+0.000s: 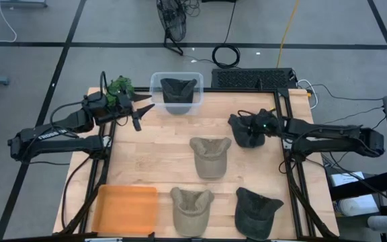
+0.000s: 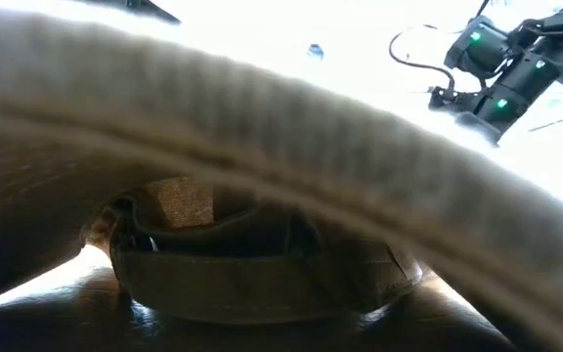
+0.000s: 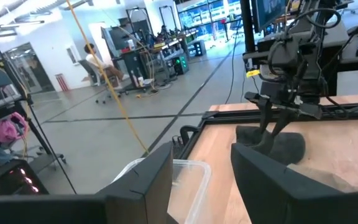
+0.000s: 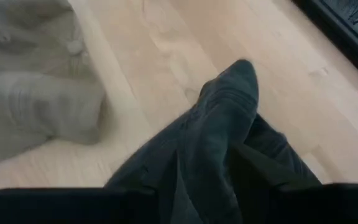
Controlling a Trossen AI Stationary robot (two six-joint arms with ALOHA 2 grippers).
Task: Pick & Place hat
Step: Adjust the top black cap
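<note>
A clear bin (image 1: 175, 94) at the table's far edge holds a dark hat (image 1: 178, 89). My left gripper (image 1: 142, 113) hovers open and level beside the bin's near left corner; the bin's rim (image 3: 188, 171) shows past its fingers. A crumpled dark hat (image 1: 246, 134) lies on the table's right side. My right gripper (image 1: 252, 126) slants down over it, open, with a raised fold of the hat (image 4: 229, 118) standing between its fingers. The left wrist view shows the right gripper (image 3: 273, 127) above that hat (image 3: 281, 146). My right gripper stands astride the dark hat's raised fold (image 4: 219, 168), slanting down from the table's right side. Whether its fingers touch the cloth, I cannot tell. The hat rests on the table.
A tan hat (image 1: 210, 156) lies at the table's middle. Another tan hat (image 1: 191, 208) and a dark hat (image 1: 257, 212) lie at the near edge. An orange tray (image 1: 125, 208) sits at the near left. A tan brim (image 2: 262, 108) blocks most of the low view.
</note>
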